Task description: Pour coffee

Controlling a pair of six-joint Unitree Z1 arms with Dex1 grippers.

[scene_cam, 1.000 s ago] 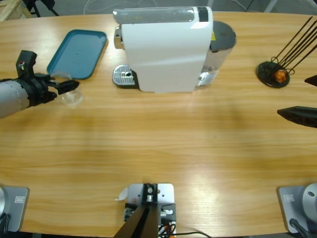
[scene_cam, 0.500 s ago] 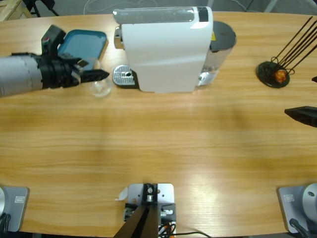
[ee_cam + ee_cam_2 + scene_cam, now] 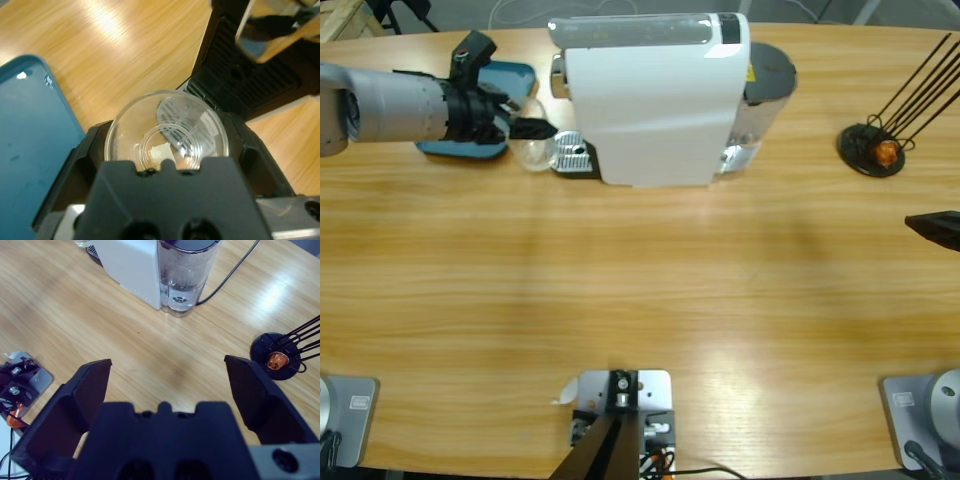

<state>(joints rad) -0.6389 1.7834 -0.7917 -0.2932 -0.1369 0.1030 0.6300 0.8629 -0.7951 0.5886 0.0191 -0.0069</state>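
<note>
Glass [image 3: 167,132] clamped in L fingers [image 3: 520,130] by coffee machine [image 3: 650,95]; R fingers [image 3: 172,385] spread, empty.

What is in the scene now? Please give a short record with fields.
left tool: shut on clear glass, glass looks empty
glass position: beside drip tray of white coffee machine
teal tray: partly under left arm
right tool: open, holds nothing
wire rack: table's right end, small orange object inside
</note>
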